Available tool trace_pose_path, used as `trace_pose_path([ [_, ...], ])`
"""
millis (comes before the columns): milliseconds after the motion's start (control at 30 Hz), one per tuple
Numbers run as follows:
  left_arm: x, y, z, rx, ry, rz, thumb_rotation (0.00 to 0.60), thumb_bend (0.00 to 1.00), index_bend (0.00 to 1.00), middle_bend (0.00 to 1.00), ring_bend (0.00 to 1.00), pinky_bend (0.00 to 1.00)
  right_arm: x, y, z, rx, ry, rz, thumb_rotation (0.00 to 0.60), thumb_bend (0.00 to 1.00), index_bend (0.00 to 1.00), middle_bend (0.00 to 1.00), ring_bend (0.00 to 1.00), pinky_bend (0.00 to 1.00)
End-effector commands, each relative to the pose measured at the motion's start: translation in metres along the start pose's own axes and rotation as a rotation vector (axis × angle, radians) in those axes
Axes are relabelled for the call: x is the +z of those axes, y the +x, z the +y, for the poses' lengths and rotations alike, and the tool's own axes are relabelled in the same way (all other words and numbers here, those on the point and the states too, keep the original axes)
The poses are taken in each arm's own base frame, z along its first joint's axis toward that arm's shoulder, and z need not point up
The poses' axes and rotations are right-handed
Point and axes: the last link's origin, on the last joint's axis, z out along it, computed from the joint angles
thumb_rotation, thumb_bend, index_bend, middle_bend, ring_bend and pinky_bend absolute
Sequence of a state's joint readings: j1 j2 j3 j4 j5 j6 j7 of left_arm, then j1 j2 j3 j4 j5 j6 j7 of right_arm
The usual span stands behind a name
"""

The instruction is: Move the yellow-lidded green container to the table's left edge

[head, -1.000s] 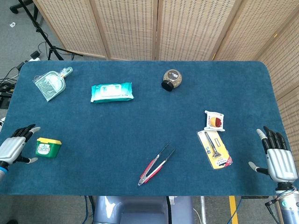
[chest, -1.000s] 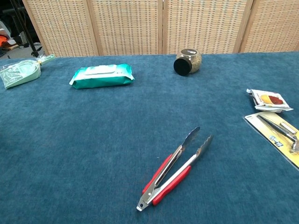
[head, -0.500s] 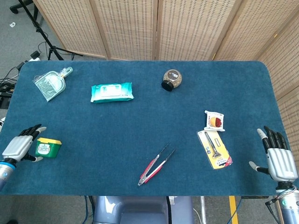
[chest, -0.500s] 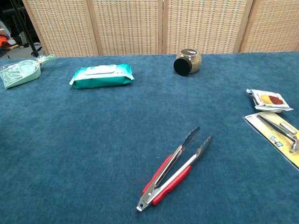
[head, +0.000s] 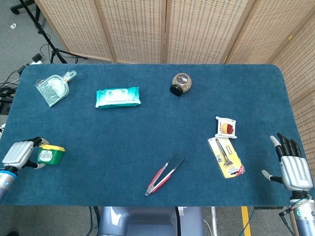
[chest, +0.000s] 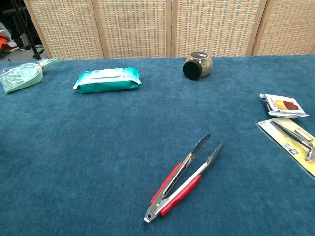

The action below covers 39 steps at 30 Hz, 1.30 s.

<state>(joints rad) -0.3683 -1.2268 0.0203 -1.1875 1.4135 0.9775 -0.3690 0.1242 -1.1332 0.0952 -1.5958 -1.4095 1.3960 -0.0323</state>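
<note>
Left hand point(head: 18, 154) has just been closed around the container point(head: 50, 154), already near the table's point(head: 157, 123) left edge, so a short nudge is probably all that's left. Right hand point(head: 293, 167) is kept open, idle.

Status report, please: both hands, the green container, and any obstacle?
Left hand closed around the small yellow-lidded green container, near table's left edge. Right hand open, holding nothing. No obstacle between container and edge.

Backdrop: folding woven screen point(head: 167, 29), wood-framed panels, standing behind the blue-carpeted surface point(head: 147, 137). Grey floor point(head: 19, 39) at left with a black tripod stand point(head: 47, 42) and cables point(head: 7, 88).
</note>
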Motion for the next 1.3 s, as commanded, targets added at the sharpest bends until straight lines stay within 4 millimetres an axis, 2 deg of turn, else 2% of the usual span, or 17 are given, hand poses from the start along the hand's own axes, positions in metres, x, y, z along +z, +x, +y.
trace_pose_path([
  [33, -0.007, 0.014, 0.004, -0.05, -0.033, -0.014, 0.6, 0.34, 0.57, 0.35, 0.35, 0.37, 0.0, 0.0, 0.0, 0.0, 0.0, 0.0, 0.6, 0.0, 0.0, 0.0, 0.0, 0.0],
  [200, -0.02, 0.049, 0.015, -0.166, -0.073, -0.148, 0.6, 0.43, 0.58, 0.35, 0.36, 0.38, 0.0, -0.001, -0.001, -0.003, 0.002, -0.006, 0.6, 0.0, 0.0, 0.0, 0.0, 0.0],
  [400, -0.012, 0.081, 0.028, -0.146, -0.028, -0.308, 0.6, 0.5, 0.58, 0.35, 0.36, 0.38, 0.0, -0.003, -0.002, -0.008, 0.006, -0.01, 0.6, 0.0, 0.0, 0.0, 0.0, 0.0],
  [467, -0.004, 0.085, 0.033, -0.138, 0.018, -0.376, 0.6, 0.51, 0.58, 0.35, 0.36, 0.38, 0.0, -0.003, -0.002, -0.011, 0.004, -0.009, 0.6, 0.0, 0.0, 0.0, 0.0, 0.0],
  [533, 0.006, 0.08, 0.04, -0.145, 0.141, -0.521, 0.6, 0.51, 0.58, 0.35, 0.36, 0.38, 0.0, -0.004, -0.002, -0.013, 0.001, -0.012, 0.6, 0.0, 0.0, 0.0, 0.0, 0.0],
  [633, 0.018, 0.08, 0.051, -0.138, 0.25, -0.619, 0.6, 0.53, 0.58, 0.35, 0.36, 0.38, 0.001, -0.004, -0.002, -0.015, 0.001, -0.012, 0.6, 0.0, 0.0, 0.0, 0.0, 0.0],
  [833, 0.037, 0.09, 0.057, -0.121, 0.265, -0.603, 0.6, 0.55, 0.58, 0.35, 0.36, 0.38, 0.001, -0.003, -0.001, -0.012, -0.003, -0.01, 0.6, 0.0, 0.0, 0.0, 0.0, 0.0],
  [867, 0.038, 0.089, 0.056, -0.119, 0.254, -0.592, 0.6, 0.54, 0.57, 0.31, 0.32, 0.36, 0.001, -0.003, -0.001, -0.01, -0.003, -0.011, 0.6, 0.0, 0.0, 0.0, 0.0, 0.0],
  [933, 0.04, 0.088, 0.053, -0.088, 0.229, -0.574, 0.6, 0.49, 0.41, 0.14, 0.14, 0.21, 0.001, -0.003, -0.001, -0.01, -0.003, -0.012, 0.6, 0.0, 0.0, 0.0, 0.0, 0.0],
  [967, 0.043, 0.088, 0.05, -0.066, 0.217, -0.558, 0.6, 0.45, 0.23, 0.04, 0.04, 0.1, 0.001, -0.004, -0.001, -0.011, -0.003, -0.013, 0.6, 0.0, 0.0, 0.0, 0.0, 0.0],
  [1000, 0.046, 0.087, 0.047, -0.059, 0.207, -0.539, 0.6, 0.42, 0.08, 0.0, 0.0, 0.02, 0.001, -0.004, -0.001, -0.011, -0.002, -0.015, 0.6, 0.0, 0.0, 0.0, 0.0, 0.0],
  [1033, 0.048, 0.085, 0.045, -0.064, 0.2, -0.526, 0.6, 0.4, 0.02, 0.0, 0.0, 0.0, 0.001, -0.004, -0.001, -0.011, -0.002, -0.015, 0.6, 0.0, 0.0, 0.0, 0.0, 0.0],
  [1200, 0.053, 0.08, 0.045, -0.103, 0.136, -0.421, 0.6, 0.36, 0.0, 0.0, 0.0, 0.0, 0.001, -0.004, -0.002, -0.01, -0.001, -0.016, 0.6, 0.0, 0.0, 0.0, 0.0, 0.0],
  [1300, 0.053, 0.087, 0.047, -0.156, 0.081, -0.291, 0.6, 0.36, 0.0, 0.0, 0.0, 0.0, 0.001, -0.004, -0.002, -0.01, 0.001, -0.015, 0.6, 0.0, 0.0, 0.0, 0.0, 0.0],
])
